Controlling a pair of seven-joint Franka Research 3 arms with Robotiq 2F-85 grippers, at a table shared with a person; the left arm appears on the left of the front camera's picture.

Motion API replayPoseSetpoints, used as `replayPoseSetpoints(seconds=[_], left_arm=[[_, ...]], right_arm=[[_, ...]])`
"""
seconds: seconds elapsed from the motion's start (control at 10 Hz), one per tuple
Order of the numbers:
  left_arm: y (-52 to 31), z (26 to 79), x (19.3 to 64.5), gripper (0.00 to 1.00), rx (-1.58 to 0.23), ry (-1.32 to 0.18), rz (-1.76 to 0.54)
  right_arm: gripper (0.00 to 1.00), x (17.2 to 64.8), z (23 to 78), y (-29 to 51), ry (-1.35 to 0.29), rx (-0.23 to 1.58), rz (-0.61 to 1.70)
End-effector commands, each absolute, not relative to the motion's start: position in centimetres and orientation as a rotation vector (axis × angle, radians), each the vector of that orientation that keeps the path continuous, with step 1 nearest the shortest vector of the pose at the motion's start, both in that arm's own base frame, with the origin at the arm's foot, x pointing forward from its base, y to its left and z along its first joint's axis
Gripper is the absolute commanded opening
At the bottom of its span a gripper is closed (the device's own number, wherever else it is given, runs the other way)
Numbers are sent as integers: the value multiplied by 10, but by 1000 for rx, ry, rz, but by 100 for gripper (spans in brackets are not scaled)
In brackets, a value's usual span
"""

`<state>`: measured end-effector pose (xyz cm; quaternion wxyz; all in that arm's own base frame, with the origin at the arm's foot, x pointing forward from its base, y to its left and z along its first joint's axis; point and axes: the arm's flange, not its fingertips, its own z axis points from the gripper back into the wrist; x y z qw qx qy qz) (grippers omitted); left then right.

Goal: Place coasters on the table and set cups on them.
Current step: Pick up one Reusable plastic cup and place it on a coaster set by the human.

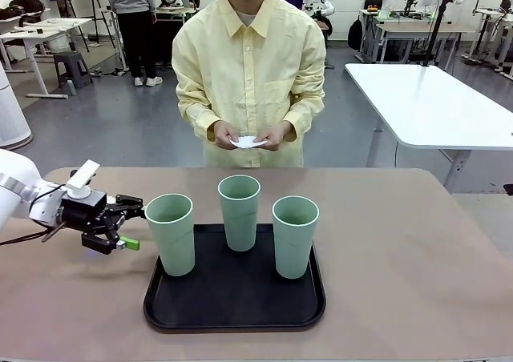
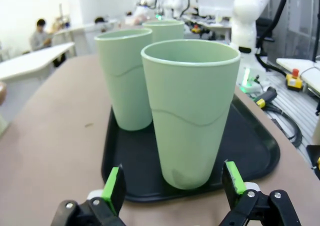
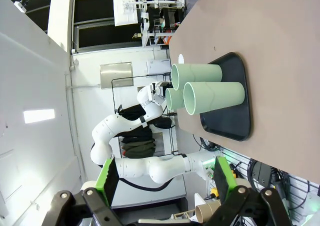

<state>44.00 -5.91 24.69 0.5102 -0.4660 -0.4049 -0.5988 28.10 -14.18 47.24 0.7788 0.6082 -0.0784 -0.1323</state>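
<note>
Tan-pink tabletop with rounded corners carries one black tray. Three tall pale-green cups, matte and tapering to the base, stand upright and empty on the tray. At the far edge a person's hands hold thin white paper coasters above the tabletop; how many cannot be told. Just beside the leftmost cup hovers the left gripper, fingers spread wide, gripping nothing. On the right gripper the fingers also stand wide, empty.
</note>
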Motion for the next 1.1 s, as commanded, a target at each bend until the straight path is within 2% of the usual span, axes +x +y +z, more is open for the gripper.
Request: replayPoseSetpoints(seconds=[0.0, 1.0], left_arm=[[-69, 230, 443, 100, -1102, -1023, -1470], [-96, 217, 435, 100, -1142, -992, -1512]], right_arm=[[100, 281, 473, -141, -172, 1320, -285], [100, 281, 473, -141, -172, 1320, -285]])
